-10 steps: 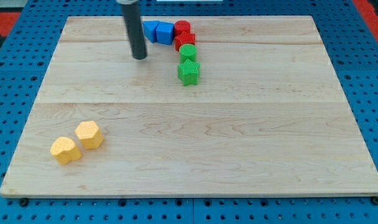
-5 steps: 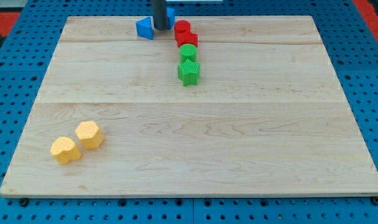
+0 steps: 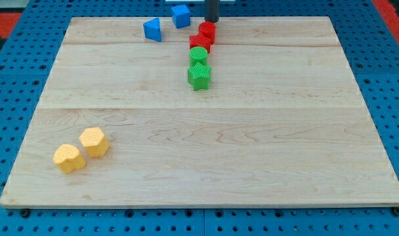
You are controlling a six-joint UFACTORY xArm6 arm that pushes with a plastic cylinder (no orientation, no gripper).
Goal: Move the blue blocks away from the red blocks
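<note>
Near the frame's top centre, my tip point(image 3: 212, 20), a bare rod tool holding nothing, touches the red blocks point(image 3: 203, 37); the light, slippery blue blocks point(image 3: 167, 22) likely slide best pushed square on flat faces.

2 blue blocks point(image 3: 153, 29), 2 red blocks point(image 3: 207, 31), 2 green blocks point(image 3: 199, 76), 2 yellow blocks point(image 3: 93, 141)

You see my tip point(image 3: 212, 20) at the view's top, just above the upper red block point(image 3: 207, 31) — two blue blocks point(image 3: 180, 15) point(image 3: 152, 29) sit apart to its left on the wooden board point(image 3: 252, 131).
</note>
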